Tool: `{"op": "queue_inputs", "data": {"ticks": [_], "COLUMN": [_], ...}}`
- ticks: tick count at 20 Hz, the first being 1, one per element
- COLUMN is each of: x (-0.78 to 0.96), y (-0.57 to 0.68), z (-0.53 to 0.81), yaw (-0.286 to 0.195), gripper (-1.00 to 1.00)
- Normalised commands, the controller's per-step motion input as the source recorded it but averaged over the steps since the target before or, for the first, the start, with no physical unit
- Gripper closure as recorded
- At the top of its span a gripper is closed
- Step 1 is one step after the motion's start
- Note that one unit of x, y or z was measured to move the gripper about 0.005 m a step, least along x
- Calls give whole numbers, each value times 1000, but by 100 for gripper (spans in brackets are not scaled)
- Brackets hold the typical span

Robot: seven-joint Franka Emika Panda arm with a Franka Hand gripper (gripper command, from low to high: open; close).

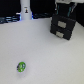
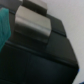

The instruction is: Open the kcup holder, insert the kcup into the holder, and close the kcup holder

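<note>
Your claw [image 1: 63,11] hangs just above the black boxy two-drawer kcup holder [image 1: 63,26], its grip state impossible to tell. The small green-topped round kcup [image 1: 21,66] lies well apart from it on the white bench [image 1: 45,55].

Exterior view, one o'clock: the gripper [image 1: 63,10] presents as teal fingers under a whitish body. Heavy blur; finger shape, cables, screws and markings cannot be determined.
</note>
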Motion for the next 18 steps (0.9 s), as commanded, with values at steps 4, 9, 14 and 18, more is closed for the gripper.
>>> {"op": "queue_inputs", "data": {"ticks": [4, 9, 14, 18], "x": [-348, -435, -459, -435], "y": [306, 94, -13, -16], "z": [-383, -439, -515, -543], "yaw": [-182, -155, -133, -109], "gripper": [-100, -100, -100, -100]}}
